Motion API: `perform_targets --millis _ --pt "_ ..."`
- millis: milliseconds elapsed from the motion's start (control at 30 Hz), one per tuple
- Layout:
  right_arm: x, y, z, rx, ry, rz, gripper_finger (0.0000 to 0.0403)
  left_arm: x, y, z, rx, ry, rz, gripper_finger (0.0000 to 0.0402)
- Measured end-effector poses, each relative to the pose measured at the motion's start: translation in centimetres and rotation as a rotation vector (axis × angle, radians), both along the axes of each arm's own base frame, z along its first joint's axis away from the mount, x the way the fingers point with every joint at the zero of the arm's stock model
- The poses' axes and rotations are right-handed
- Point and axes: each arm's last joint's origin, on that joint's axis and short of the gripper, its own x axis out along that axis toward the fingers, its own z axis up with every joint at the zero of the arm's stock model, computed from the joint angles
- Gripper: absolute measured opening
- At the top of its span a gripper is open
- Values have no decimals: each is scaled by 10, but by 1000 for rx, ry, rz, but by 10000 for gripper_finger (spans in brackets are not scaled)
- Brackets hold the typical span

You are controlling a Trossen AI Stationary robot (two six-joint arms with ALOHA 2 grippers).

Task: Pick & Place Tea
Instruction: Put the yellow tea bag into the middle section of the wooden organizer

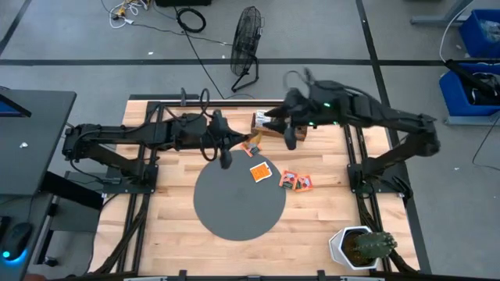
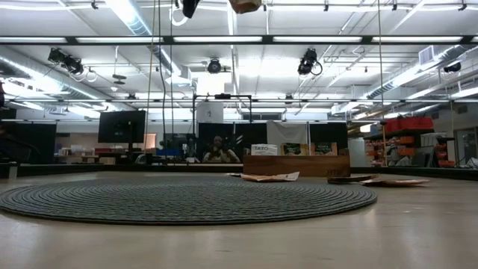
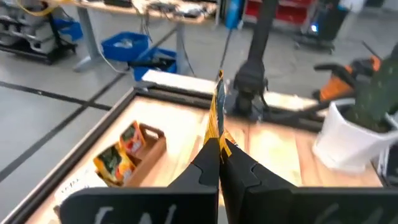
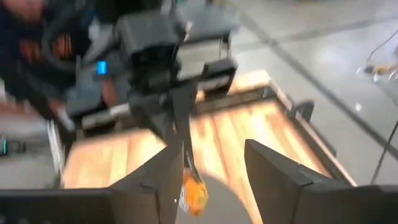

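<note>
pinching a flat orange tea packet (image 3: 217, 112), left gripper (image 3: 219, 163).

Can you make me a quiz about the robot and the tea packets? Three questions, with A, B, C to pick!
1. Where is the cactus pot?
A on the grey disc
B at a corner of the table
C on the floor

2. How many tea packets lie on the bare wood just beside the grey disc?
A two
B five
C none

3. What is the left gripper doing?
A hanging open and empty
B pinching an orange packet
C holding a fan

Answers:
1 B: the pot stands on the wood at the table's corner, on the right arm's side.
2 A: a pair of packets lies side by side there.
3 B: its fingers are shut on the packet, seen edge-on.
The right gripper is open.
</note>
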Motion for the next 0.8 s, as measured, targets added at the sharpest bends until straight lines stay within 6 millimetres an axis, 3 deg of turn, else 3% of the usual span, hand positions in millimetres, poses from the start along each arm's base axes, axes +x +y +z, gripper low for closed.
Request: perform_targets --millis 167,467,667,800 --pt "34 -5 5 -30 230 92 166 -2 0 -5 3 62 -21 2" --pt "84 -8 -20 5 454 227 165 -4 -1 -11 2 122 -23 2" --pt "93 -9 -33 23 497 236 162 -4 -1 -12 3 138 -24 2" --pt "92 -12 -35 40 502 244 125 -5 -1 -14 5 155 -24 2"
